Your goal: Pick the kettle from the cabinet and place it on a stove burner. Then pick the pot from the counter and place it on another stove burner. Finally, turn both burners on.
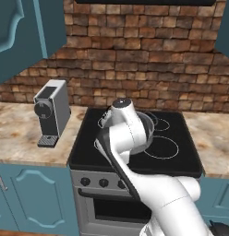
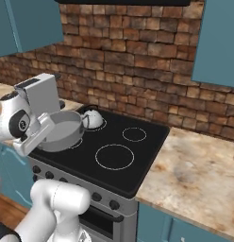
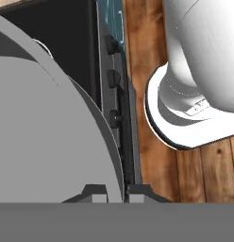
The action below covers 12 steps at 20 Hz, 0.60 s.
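Observation:
The grey pot (image 2: 60, 128) hangs just above the left front of the black cooktop (image 2: 137, 160), and my gripper (image 3: 116, 193) is shut on its rim. In the hand view the pot's wall (image 3: 48, 127) covers the left half, with the rim pinched between the fingertips. From the left base my arm hides most of the pot (image 1: 147, 130). The silvery kettle (image 2: 91, 118) stands on the back left burner, just behind the pot. A large ring burner (image 2: 114, 157) lies bare at the front right. An open teal wall cabinet (image 1: 19, 32) is at the upper left.
A grey coffee machine (image 1: 51, 110) stands on the marbled counter (image 1: 17, 133) left of the stove. Black knobs (image 1: 103, 182) line the stove front. More counter (image 2: 199, 175) stretches right of the cooktop. Another teal cabinet (image 2: 218, 42) hangs at the upper right. A brick wall runs behind.

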### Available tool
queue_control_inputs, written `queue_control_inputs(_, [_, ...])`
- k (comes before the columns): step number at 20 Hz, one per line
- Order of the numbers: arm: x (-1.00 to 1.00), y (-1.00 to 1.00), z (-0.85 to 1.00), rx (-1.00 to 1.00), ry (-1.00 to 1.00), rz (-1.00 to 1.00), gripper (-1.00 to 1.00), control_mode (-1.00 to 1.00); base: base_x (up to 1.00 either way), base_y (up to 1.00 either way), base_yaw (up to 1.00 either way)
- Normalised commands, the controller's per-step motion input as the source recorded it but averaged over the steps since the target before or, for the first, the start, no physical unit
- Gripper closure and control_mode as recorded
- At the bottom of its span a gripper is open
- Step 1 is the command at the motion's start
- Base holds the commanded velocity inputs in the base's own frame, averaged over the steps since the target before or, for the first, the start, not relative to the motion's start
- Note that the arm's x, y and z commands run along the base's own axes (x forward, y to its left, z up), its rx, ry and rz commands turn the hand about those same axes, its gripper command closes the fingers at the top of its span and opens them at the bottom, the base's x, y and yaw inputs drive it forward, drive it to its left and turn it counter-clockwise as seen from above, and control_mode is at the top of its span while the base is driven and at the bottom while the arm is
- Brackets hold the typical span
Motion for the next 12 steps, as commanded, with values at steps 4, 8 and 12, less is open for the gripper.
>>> queue_control_inputs(4, [0.34,0.21,-0.26,0.0,0.09,0.01,1.0,-1.0,0.0,0.0,0.0])
queue_control_inputs(8, [0.31,0.2,-0.28,0.0,0.04,0.01,1.0,-1.0,0.0,0.0,0.0])
queue_control_inputs(12, [0.29,0.12,-0.26,0.02,0.0,0.01,1.0,-1.0,0.0,0.0,0.0])
